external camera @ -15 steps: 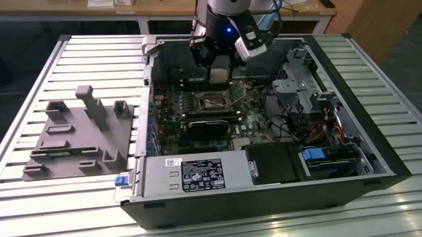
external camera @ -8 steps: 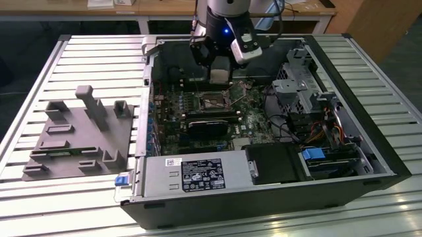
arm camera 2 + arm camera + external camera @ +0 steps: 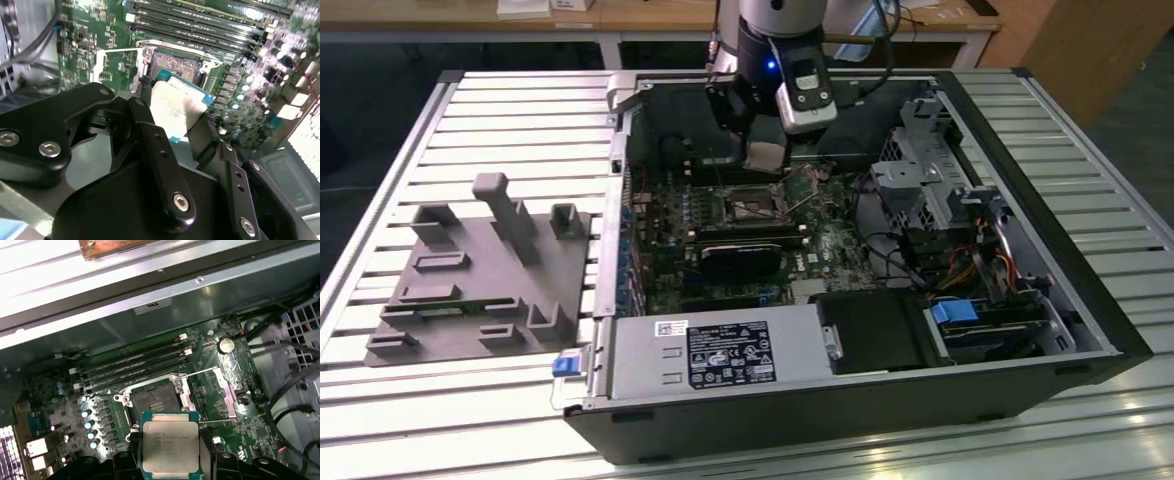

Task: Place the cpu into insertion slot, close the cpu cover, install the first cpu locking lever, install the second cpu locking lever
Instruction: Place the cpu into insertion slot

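Bench: slatted grey metal table (image 3: 494, 120) is carrying an open black computer case (image 3: 1107, 330).
Pincer: black two-finger gripper (image 3: 170, 460) is clenching the small square grey-metal cpu (image 3: 170, 440) by its edges, hovering near the silver-rimmed square insertion slot (image 3: 152, 402) and apart from it.
Care: keeping the chip level and squared looks wise.

The cpu (image 3: 170, 447) is dull grey with teal edging; the gripper (image 3: 170, 460) black; the circuit board (image 3: 250, 365) green; the insertion slot (image 3: 152, 405) silver-rimmed, dark-centred; the bench (image 3: 520, 110) pale grey, ribbed.

One cpu (image 3: 170, 447), one insertion slot (image 3: 151, 407), one coin battery (image 3: 226, 345), one computer case (image 3: 854, 420), one grey parts stand (image 3: 480, 290).
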Motion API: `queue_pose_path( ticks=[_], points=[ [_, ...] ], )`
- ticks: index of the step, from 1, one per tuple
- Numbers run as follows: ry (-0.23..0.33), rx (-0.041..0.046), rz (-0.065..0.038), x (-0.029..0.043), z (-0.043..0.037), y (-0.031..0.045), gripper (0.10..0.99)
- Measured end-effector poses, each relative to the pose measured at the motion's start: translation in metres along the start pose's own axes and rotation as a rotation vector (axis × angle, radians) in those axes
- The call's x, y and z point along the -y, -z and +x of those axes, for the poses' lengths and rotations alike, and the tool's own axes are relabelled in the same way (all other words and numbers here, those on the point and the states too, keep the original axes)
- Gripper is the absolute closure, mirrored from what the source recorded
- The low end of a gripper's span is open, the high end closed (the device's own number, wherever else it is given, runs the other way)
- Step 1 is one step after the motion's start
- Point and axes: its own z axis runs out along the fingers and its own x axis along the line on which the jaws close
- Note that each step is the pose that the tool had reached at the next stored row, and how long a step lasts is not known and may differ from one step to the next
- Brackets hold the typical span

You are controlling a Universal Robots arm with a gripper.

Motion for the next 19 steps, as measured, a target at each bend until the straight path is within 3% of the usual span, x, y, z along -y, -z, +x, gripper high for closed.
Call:
queue_pose_path(
  ticks=[19],
  points=[
    [-0.343, 0.0308, -0.001, 0.0005, 0.0, -0.0053, 0.549]
  ],
)
